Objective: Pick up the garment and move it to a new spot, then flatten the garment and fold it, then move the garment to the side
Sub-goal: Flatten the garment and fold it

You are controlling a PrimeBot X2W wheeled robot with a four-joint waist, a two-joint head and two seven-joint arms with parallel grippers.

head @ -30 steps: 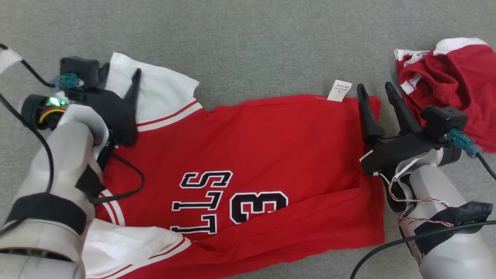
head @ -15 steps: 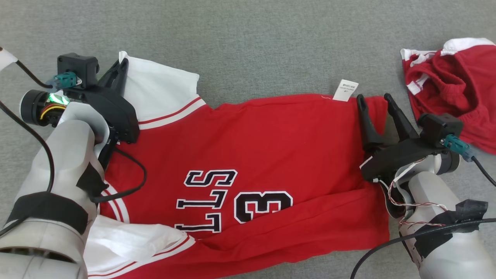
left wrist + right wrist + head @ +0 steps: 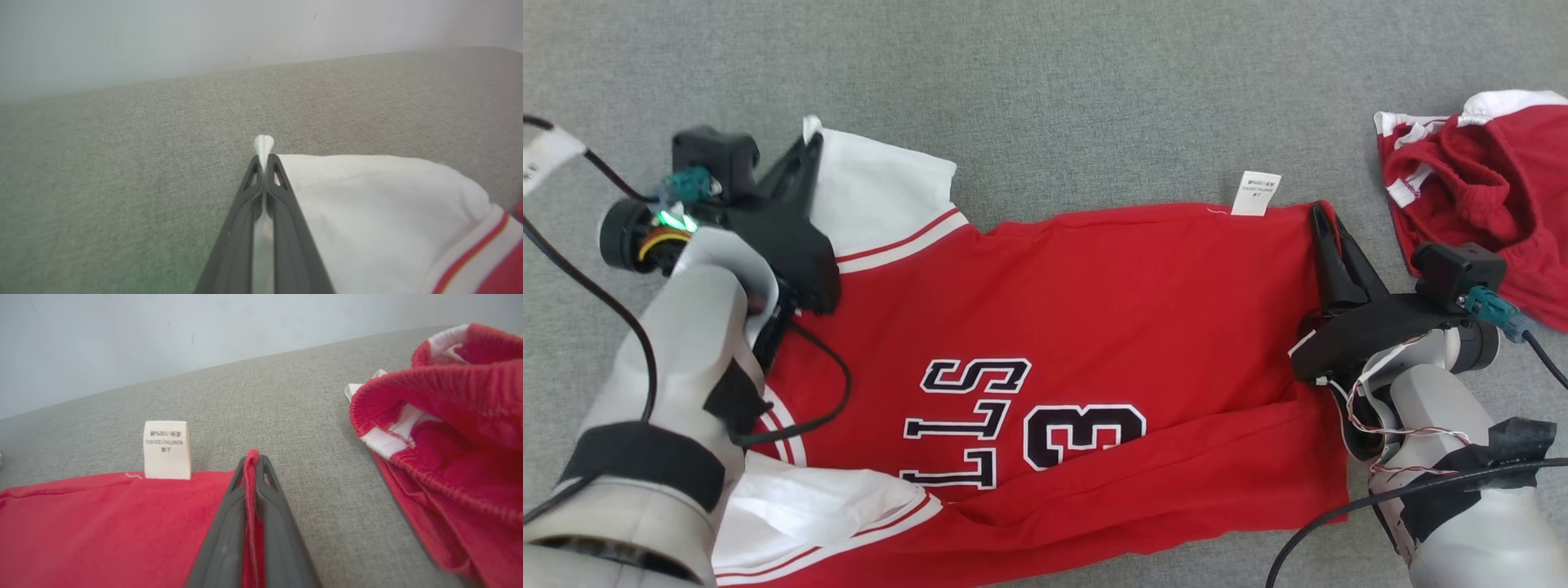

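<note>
**A:** What do we see closest to us?

**B:** The red jersey (image 3: 1111, 302) lies spread on the grey fabric surface (image 3: 1045, 82). Its near sleeve (image 3: 800, 506) is bunched beside our left forearm.

**A:** And farther out?

**B:** Our left end effector (image 3: 809, 145) is clamped on the corner of the far sleeve (image 3: 882, 192). Our right end effector (image 3: 1319, 216) is pinched shut on the jersey's far hem corner, near the care label (image 3: 1255, 193). Off to the right, the crumpled red shorts (image 3: 1486, 188) lie apart from the jersey.
</note>
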